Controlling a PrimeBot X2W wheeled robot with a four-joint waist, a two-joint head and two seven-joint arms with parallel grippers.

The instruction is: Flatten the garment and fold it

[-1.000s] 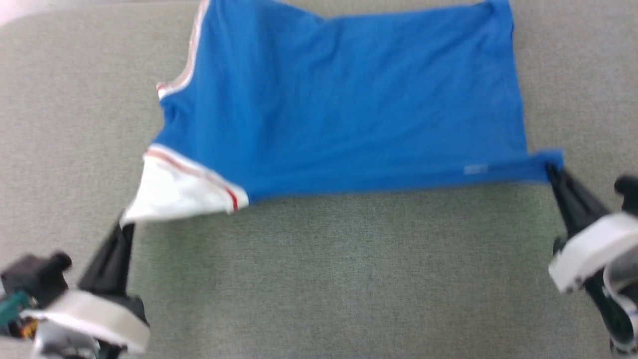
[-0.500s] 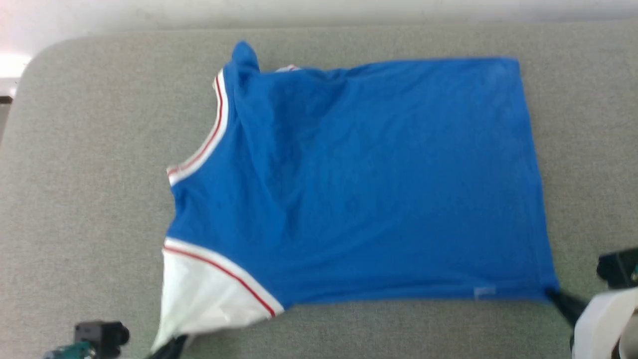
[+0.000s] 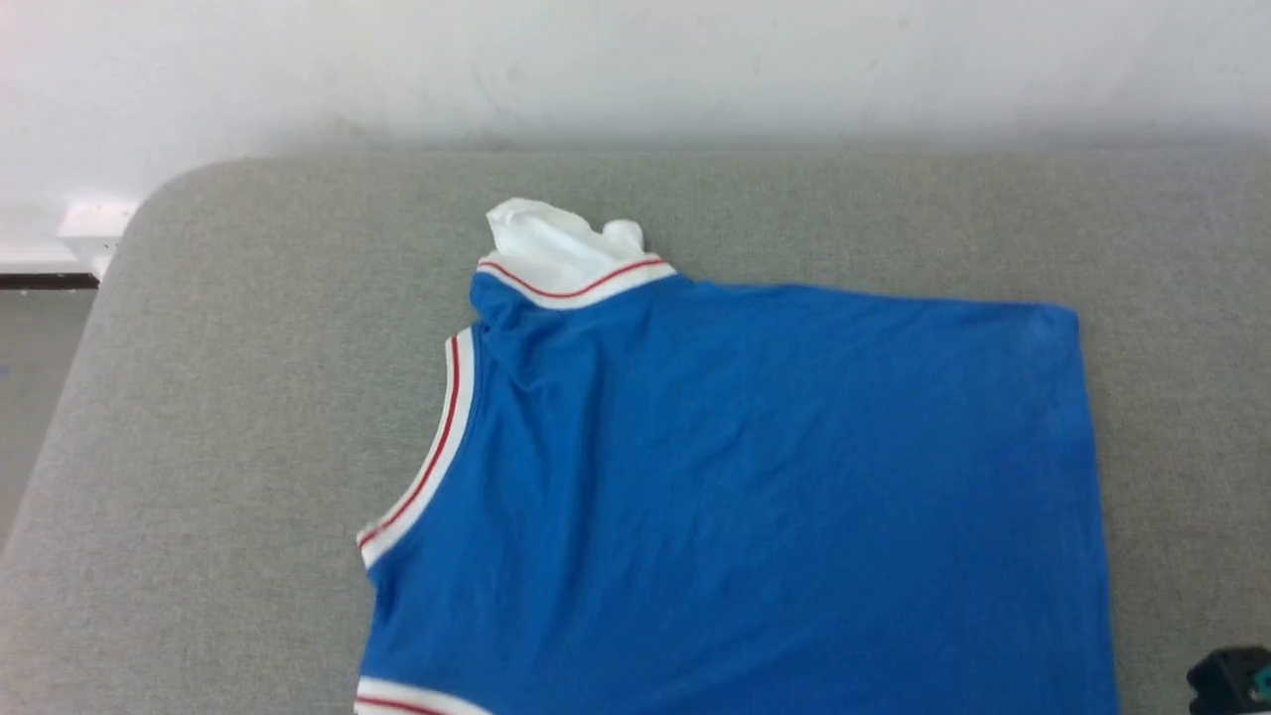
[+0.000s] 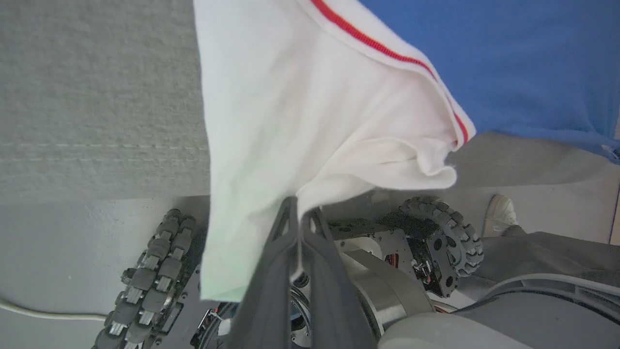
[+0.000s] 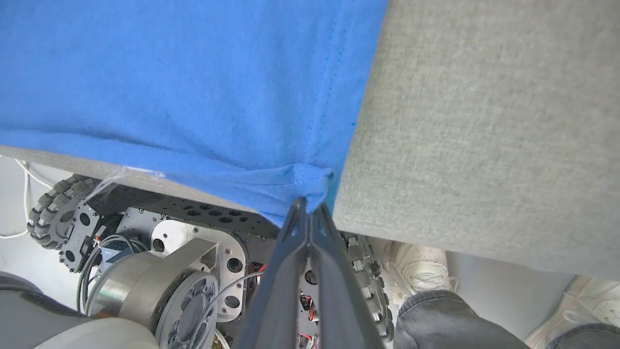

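**A:** Item one, operator: bright blue soft T-shirt (image 3: 745, 497) with white red-striped sleeves. Where was it?

**B:** Spread on the grey fabric-covered table (image 3: 248, 397), its near edge hanging past the table's front.

**A:** Item two: your grippers?

**B:** Your left gripper (image 4: 301, 211) pinched the white sleeve (image 4: 290, 121); your right gripper (image 5: 306, 206) pinched the blue hem corner (image 5: 300, 182). Both pairs of fingers were pressed together on cloth.

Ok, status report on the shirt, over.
Left gripper shut on garment sleeve, right gripper shut on hem corner. Mostly flat on grey pad, far sleeve bunched. Person's shoes close by.
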